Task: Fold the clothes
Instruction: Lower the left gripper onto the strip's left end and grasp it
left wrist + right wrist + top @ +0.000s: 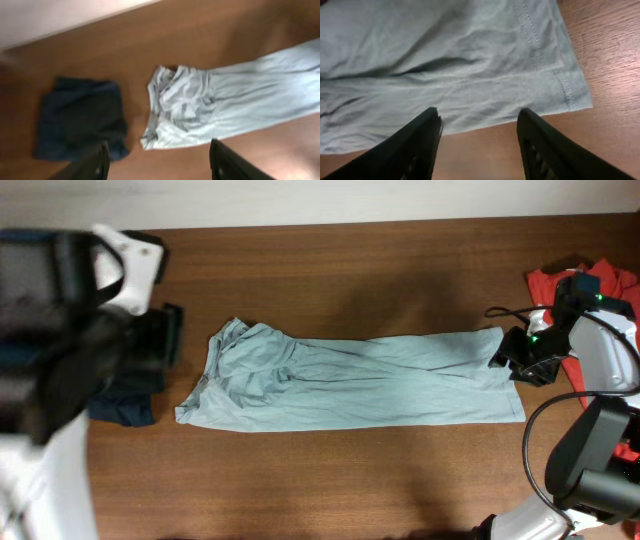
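Note:
The clothes (360, 380) are one pale blue-green pair of trousers, lying flat and stretched across the wooden table, waist to the left and leg ends to the right. My left gripper (160, 165) hangs open above the table, just short of the crumpled waist (182, 102), with nothing between its fingers. In the overhead view the left gripper (165, 338) is blurred, beside the waist end. My right gripper (480, 127) stands open at the leg hem (560, 85), with the cloth's edge and wood showing between its fingers. From overhead, the right gripper (507, 358) sits at the trousers' right end.
Dark navy clothes (80, 117) lie folded left of the waist, near the left gripper, and show as the navy pile (125, 405) from overhead. A bright red garment (556, 282) lies at the right edge behind the right arm. A black cable (535, 430) loops near that arm.

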You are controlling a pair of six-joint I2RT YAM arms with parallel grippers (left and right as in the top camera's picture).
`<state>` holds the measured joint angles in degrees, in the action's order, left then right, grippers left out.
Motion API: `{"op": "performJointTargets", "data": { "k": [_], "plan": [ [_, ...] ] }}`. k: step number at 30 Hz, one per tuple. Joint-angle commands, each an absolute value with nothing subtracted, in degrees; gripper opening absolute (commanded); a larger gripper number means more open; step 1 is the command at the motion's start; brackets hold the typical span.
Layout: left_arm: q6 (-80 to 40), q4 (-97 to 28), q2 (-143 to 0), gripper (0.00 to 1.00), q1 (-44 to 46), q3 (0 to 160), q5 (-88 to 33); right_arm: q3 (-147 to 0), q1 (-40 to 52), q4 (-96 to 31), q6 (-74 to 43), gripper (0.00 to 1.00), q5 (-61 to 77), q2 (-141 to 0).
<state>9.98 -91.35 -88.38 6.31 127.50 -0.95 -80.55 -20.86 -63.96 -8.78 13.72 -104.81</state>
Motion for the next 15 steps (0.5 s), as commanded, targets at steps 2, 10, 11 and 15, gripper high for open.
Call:
{"op": "performJointTargets", "data": {
  "k": [2,10,11,15],
  "plan": [
    [12.9,-78.5,-97.1,0.72,5.9,105.9,-8.5,-80.7,-21.0,-64.4,-8.3,0.56,15.0,-103.9],
    [21.6,-59.4,-110.4,0.73,6.0,93.6,-16.6,-80.7,-21.0,-65.4,-8.3,0.59,14.8,-103.9],
    [21.6,-58.1,-112.0,0.70,6.0,93.6,-16.6,-80.7,-21.1,-65.3,-8.3,0.59,14.8,-103.9],
    [21.6,-53.3,-116.9,0.65,6.0,93.6,-16.8,-81.6,-21.6,-65.7,-7.3,0.60,14.8,-103.9]
  ]
}}
